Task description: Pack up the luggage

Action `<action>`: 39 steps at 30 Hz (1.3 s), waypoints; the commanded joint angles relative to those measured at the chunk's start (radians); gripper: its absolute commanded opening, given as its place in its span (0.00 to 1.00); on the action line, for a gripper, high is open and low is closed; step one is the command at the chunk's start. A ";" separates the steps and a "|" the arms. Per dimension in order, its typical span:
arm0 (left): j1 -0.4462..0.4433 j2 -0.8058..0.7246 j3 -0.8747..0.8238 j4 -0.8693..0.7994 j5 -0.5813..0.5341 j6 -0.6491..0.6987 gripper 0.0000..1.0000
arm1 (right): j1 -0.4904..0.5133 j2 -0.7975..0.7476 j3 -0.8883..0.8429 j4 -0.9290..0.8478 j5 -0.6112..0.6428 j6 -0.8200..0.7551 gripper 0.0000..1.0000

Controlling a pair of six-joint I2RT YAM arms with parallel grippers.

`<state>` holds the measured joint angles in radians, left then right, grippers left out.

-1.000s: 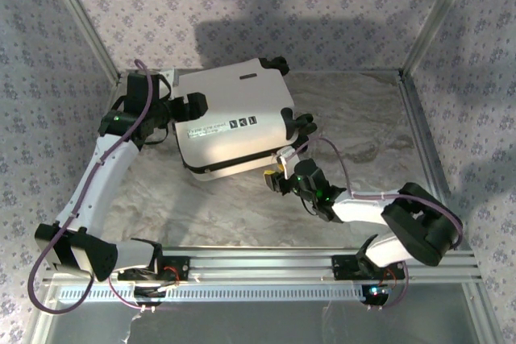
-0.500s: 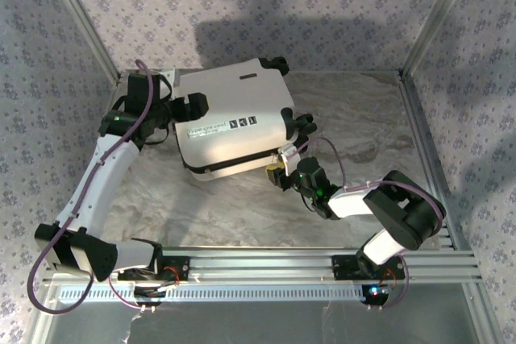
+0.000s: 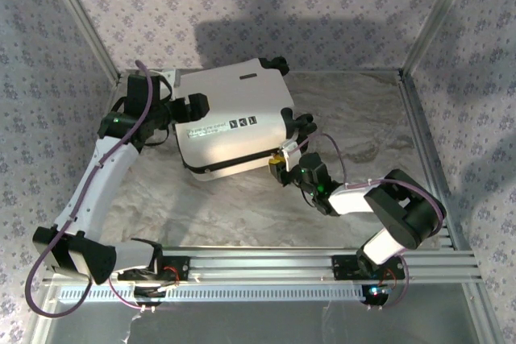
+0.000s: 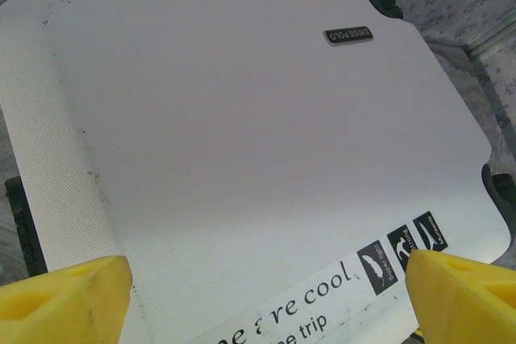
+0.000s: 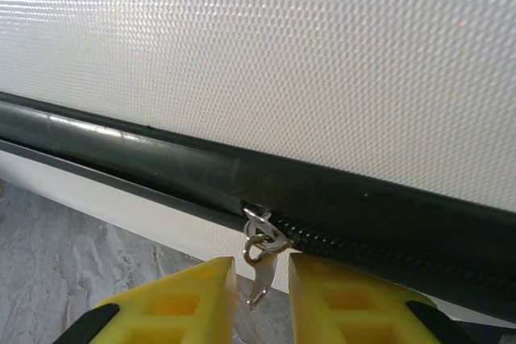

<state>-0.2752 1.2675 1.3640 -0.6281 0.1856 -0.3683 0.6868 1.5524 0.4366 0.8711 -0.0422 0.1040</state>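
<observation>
Zipping shut looks like the step in hand: the luggage (image 3: pixel 230 130) lies closed at the bench's (image 3: pixel 355 118) far left. The right hand (image 5: pixel 260 263) narrowly brackets the zipper pull (image 5: pixel 261 235), though whether it pinches yet is unclear. It should grip the tab squarely and draw along the band while the wide-open left hand (image 4: pixel 258 267) above the shell steadies it.

Bright, even light (broad shadow on the back wall (image 3: pixel 266 14)), sharp focus.

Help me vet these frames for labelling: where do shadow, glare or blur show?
Top external: a broad shadow darkens the back wall; the luggage shell very bright. Left wrist: shell text sharp, yellow fingertips soft. Right wrist: zipper pull crisp, sheen on the black band.
</observation>
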 commanded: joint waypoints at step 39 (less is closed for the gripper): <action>-0.070 -0.004 0.025 0.003 0.007 -0.001 0.88 | -0.106 -0.129 -0.004 -0.149 0.262 0.083 0.00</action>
<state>-0.3149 1.2575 1.3640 -0.6327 0.1711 -0.3679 0.5850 1.4460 0.4355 0.7033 0.1688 0.1799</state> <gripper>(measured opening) 0.879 0.052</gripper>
